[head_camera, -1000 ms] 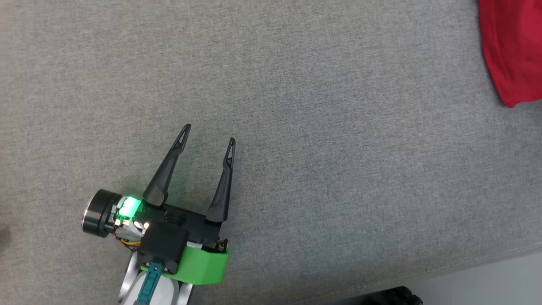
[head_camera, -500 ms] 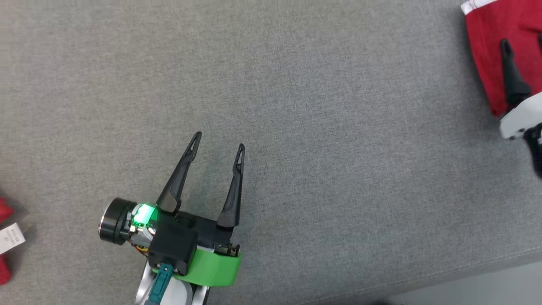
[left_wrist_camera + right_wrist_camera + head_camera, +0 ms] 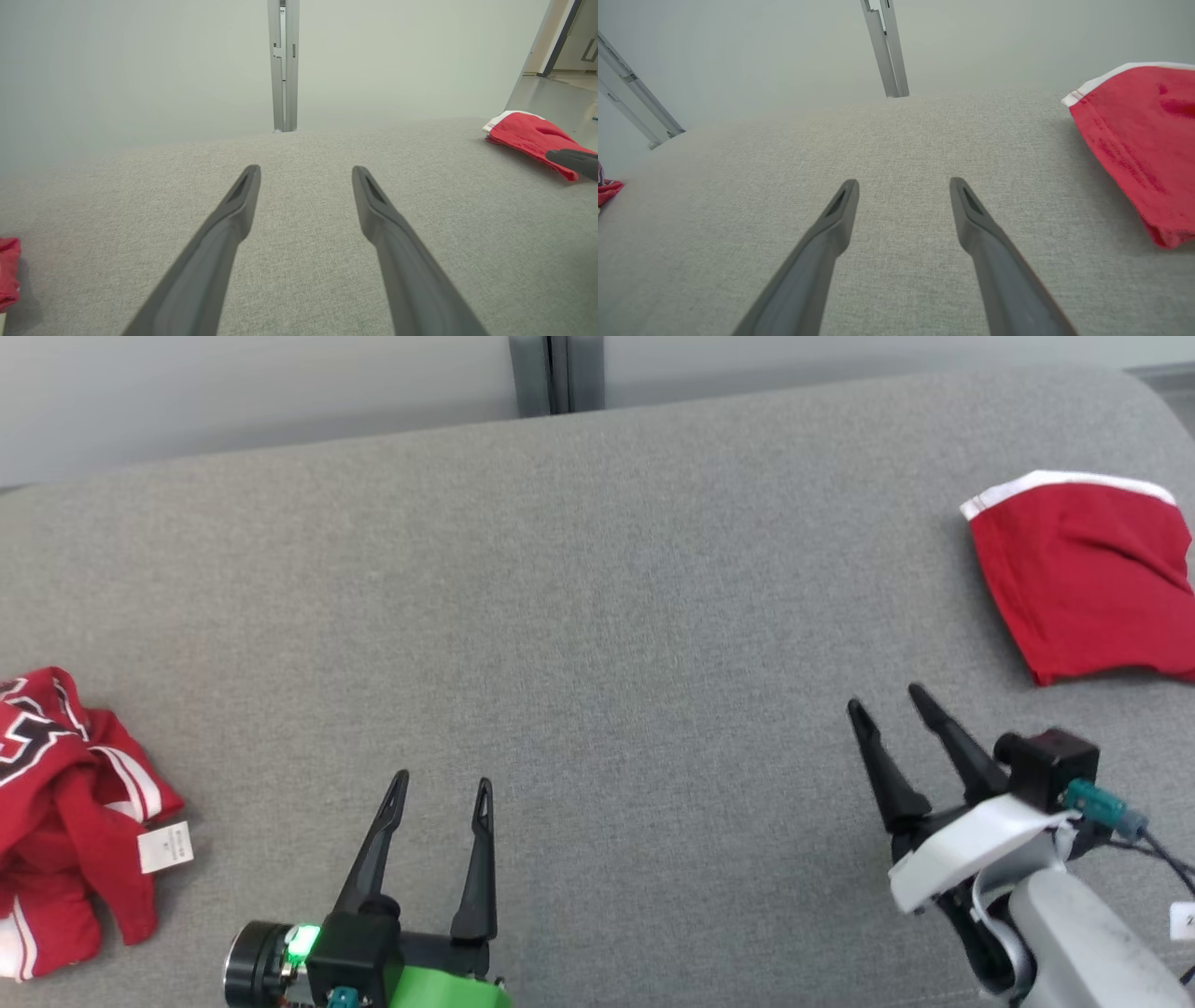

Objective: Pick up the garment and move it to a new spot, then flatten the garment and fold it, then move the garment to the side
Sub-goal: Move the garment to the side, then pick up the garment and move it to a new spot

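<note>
A folded red garment (image 3: 1083, 583) with a white trim lies flat at the far right of the grey cushioned surface (image 3: 597, 616). It also shows in the left wrist view (image 3: 528, 140) and the right wrist view (image 3: 1143, 144). My right gripper (image 3: 882, 700) stands open just short of it, to its lower left, with nothing between the fingers. My left gripper (image 3: 443, 789) is open near the front edge, over bare fabric. Both wrist views show the jaws spread and empty: left gripper (image 3: 306, 172), right gripper (image 3: 903, 184).
A second, crumpled red garment (image 3: 65, 812) with white stripes and a tag lies at the far left edge, also in the left wrist view (image 3: 7, 273). A pale wall with a grey metal post (image 3: 555, 373) runs behind the surface's far edge.
The head camera has swung, bringing the wall and the crumpled garment into view. My right gripper opened, came off the folded garment and drew back. My left gripper stays open.
</note>
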Robot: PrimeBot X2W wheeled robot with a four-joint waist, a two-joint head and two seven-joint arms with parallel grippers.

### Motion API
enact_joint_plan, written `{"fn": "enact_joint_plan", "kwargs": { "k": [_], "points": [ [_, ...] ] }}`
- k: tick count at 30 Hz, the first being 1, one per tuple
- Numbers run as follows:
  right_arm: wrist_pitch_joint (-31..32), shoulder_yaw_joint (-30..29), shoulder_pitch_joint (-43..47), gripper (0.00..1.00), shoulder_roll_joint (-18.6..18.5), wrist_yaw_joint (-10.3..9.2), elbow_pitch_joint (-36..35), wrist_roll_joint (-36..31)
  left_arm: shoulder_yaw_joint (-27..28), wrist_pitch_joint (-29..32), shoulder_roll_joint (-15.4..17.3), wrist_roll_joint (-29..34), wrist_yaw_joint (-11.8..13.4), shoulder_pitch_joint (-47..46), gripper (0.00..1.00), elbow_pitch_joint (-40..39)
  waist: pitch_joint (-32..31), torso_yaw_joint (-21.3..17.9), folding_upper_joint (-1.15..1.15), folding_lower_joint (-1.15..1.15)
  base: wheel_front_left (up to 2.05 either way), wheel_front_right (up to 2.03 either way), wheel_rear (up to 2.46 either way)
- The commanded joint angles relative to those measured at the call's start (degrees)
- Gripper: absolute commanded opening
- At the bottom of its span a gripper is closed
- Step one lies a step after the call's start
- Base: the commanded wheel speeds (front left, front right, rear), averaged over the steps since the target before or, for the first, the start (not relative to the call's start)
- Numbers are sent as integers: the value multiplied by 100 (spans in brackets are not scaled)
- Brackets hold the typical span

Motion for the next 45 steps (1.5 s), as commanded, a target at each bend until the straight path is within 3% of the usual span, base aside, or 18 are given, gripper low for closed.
{"fn": "enact_joint_plan", "kwargs": {
  "k": [1, 14, 24, 45],
  "points": [
    [-17, 13, 309, 100, 79, -2, -143, -123, 70, -1, -23, -29, 20, 192, 100, 41, -919, 306, 0, 0, 0, 0, 0],
    [-17, -986, 1868, 100, 935, -2, -1597, -1390, 734, -1, -78, -27, 18, 1021, 100, 128, -1496, 211, 0, 0, 0, 0, 0],
    [-18, -1285, 2321, 100, 917, -1, -1869, -1519, 878, -1, -90, -4, -150, 1391, 100, 15, -1572, 185, 0, 0, 0, 0, 0],
    [-18, -1363, 2384, 100, 1097, -1, -1710, -1584, 928, -1, -90, 35, -208, 1114, 100, -52, -1508, 190, 0, 0, 0, 0, 0]
  ]
}}
